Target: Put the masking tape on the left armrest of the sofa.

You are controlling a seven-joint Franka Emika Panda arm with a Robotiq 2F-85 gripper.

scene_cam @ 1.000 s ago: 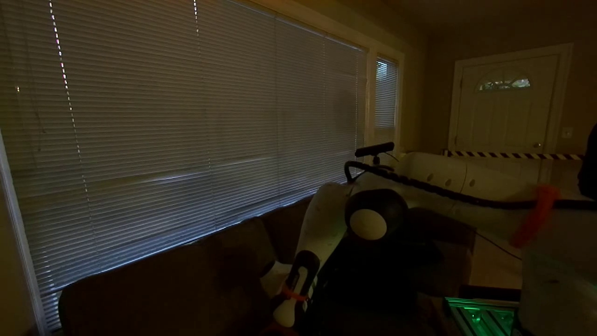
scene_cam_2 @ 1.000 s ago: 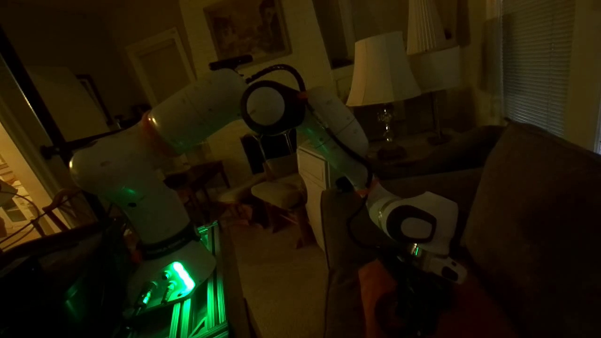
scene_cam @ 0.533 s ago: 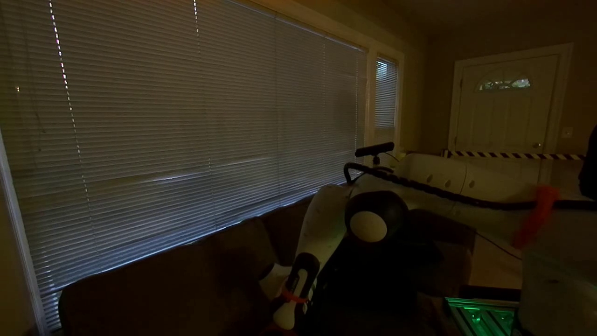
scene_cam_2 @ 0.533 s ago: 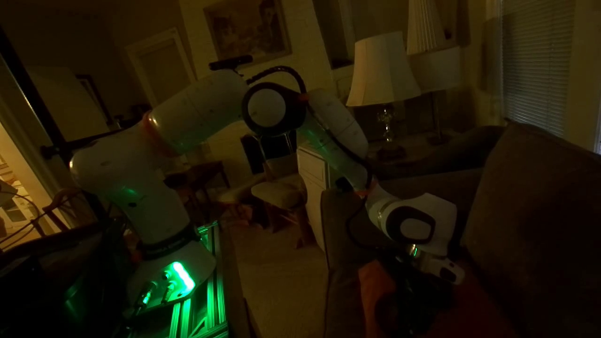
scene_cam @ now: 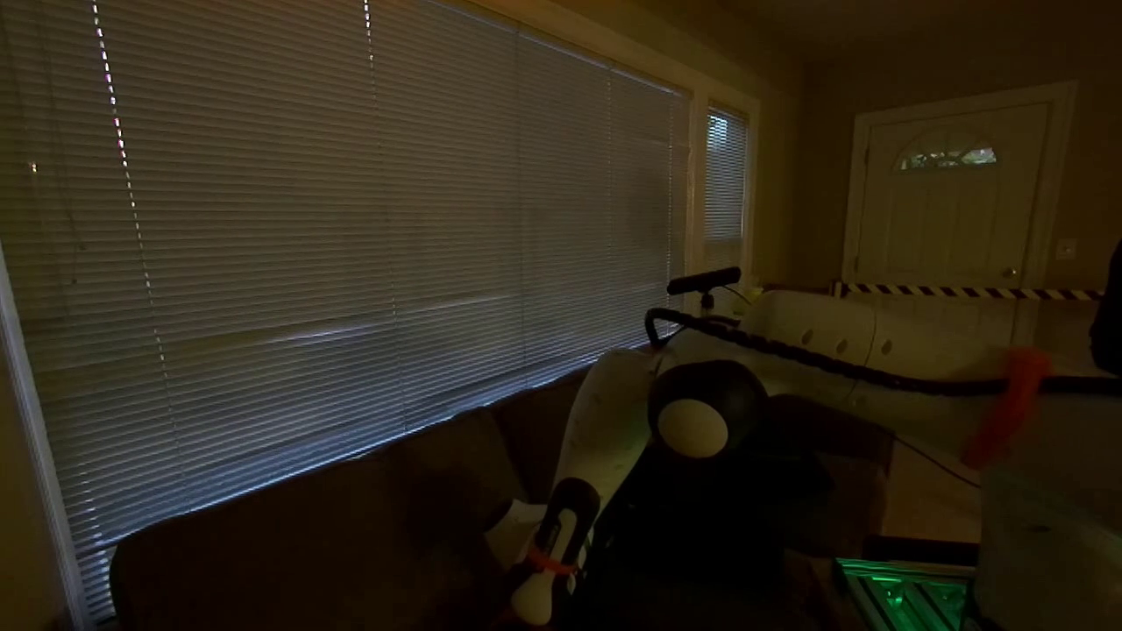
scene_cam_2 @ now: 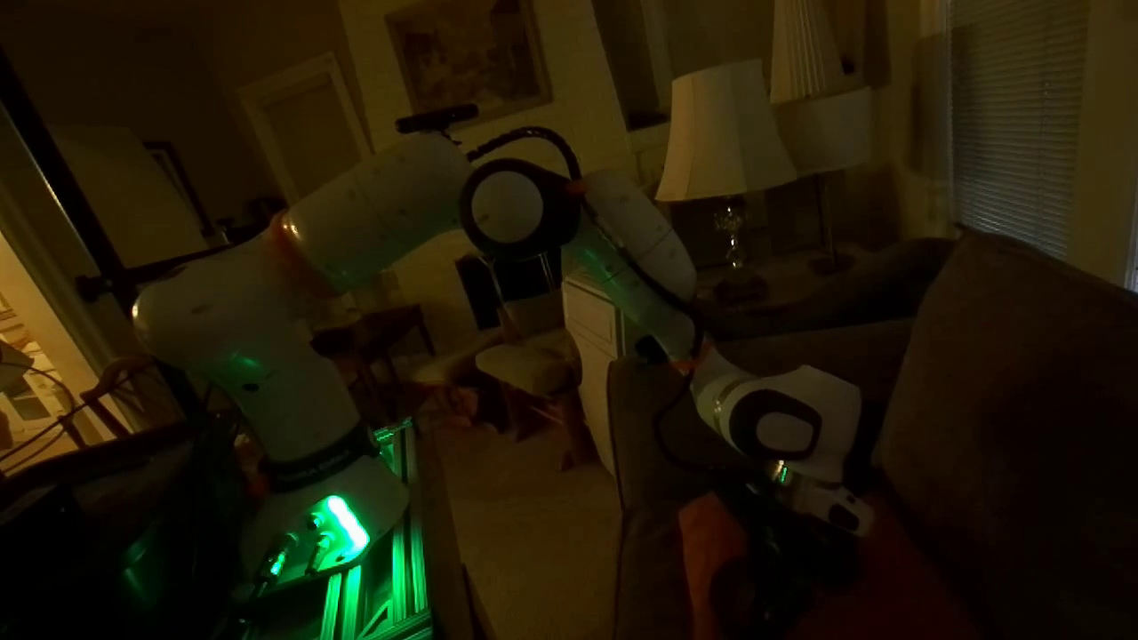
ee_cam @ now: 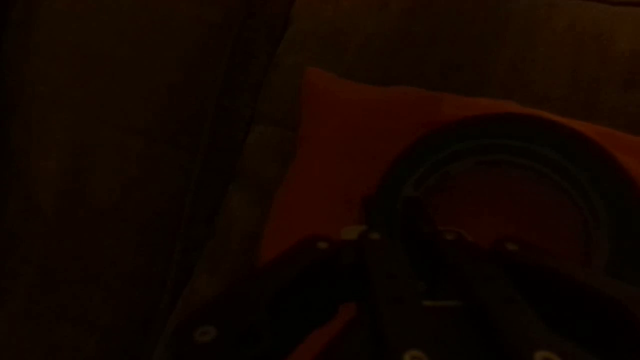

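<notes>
The room is dim, and I have to look hard. The robot arm (scene_cam_2: 382, 200) reaches from the left across to the sofa (scene_cam_2: 1022, 400), its wrist bent low over the seat. In the wrist view the masking tape (ee_cam: 505, 129) shows on the right as a dark ring against orange fabric (ee_cam: 340, 135) lying on that seat. The gripper (ee_cam: 390, 207) is clenched on the ring's left wall, one finger inside the hole and one outside, as far as the gloom lets me see; whether the ring rests on the fabric or hangs just above it, I cannot tell. In an exterior view the left armrest (scene_cam_2: 636, 444) stands at the sofa's far end, beyond the fabric. Farther off is a pale lamp (scene_cam_2: 727, 133). In an exterior view blinds (scene_cam: 394, 219) run along the left above the sofa's back, with a pale door (scene_cam: 955, 193) at the far right.
</notes>
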